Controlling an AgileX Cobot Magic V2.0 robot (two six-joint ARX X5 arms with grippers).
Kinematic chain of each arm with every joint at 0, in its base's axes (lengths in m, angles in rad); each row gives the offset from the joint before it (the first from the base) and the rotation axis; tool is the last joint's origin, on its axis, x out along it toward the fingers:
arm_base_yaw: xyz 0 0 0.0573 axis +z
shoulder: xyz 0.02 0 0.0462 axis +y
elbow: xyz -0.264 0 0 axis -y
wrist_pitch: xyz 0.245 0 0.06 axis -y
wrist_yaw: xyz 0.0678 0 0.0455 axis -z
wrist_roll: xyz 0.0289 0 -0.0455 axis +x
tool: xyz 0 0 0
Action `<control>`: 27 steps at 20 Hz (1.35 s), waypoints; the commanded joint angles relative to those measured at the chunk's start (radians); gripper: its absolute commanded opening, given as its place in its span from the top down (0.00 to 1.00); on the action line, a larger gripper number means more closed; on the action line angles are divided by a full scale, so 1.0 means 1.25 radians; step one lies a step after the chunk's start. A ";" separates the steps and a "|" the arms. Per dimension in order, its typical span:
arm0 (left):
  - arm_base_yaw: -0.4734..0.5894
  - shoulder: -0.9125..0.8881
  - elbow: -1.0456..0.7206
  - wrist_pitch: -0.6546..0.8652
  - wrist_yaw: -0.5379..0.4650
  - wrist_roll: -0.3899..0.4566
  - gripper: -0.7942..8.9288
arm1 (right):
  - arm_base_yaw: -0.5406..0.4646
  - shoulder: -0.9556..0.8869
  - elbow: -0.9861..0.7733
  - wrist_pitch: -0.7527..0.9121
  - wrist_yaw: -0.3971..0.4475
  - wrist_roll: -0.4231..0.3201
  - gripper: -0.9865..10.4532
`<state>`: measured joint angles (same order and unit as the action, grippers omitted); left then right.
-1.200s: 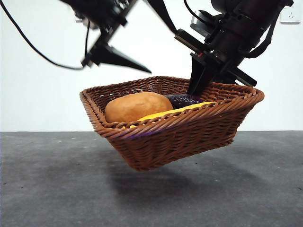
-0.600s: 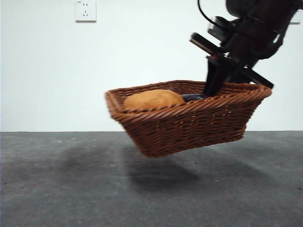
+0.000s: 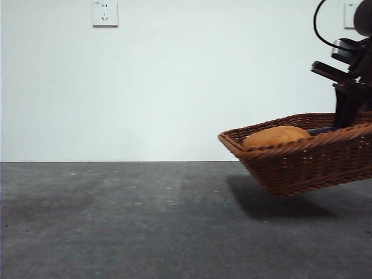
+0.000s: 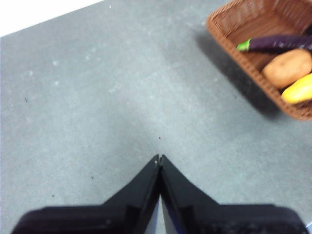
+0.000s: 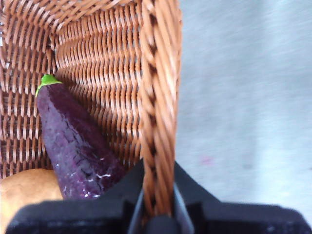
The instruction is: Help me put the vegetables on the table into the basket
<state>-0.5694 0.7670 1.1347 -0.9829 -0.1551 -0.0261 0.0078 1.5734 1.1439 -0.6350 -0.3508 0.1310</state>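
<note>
The brown wicker basket (image 3: 302,165) hangs tilted above the table (image 3: 145,221) at the right edge of the front view. My right gripper (image 3: 349,102) is shut on its braided rim (image 5: 158,97), one jaw inside and one outside. In the basket lie the orange-brown potato (image 3: 273,137), the purple eggplant (image 5: 73,141) and the yellow corn (image 4: 298,90). My left gripper (image 4: 159,158) is shut on nothing, over bare table well away from the basket (image 4: 229,34). It is out of the front view.
A white wall with a socket (image 3: 105,13) stands behind the table. The basket's shadow (image 3: 279,203) falls on the grey surface below it.
The right gripper has carried the basket with the vegetables far to the right, partly out of the front view. The left arm has left the front view.
</note>
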 commanded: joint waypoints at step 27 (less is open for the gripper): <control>0.002 0.076 -0.007 0.024 -0.002 0.004 0.93 | -0.054 0.081 0.041 0.080 -0.005 -0.088 0.71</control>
<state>-0.5694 0.8627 1.1347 -0.9569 -0.1551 -0.0261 -0.0593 1.6695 1.1946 -0.5472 -0.3576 0.0311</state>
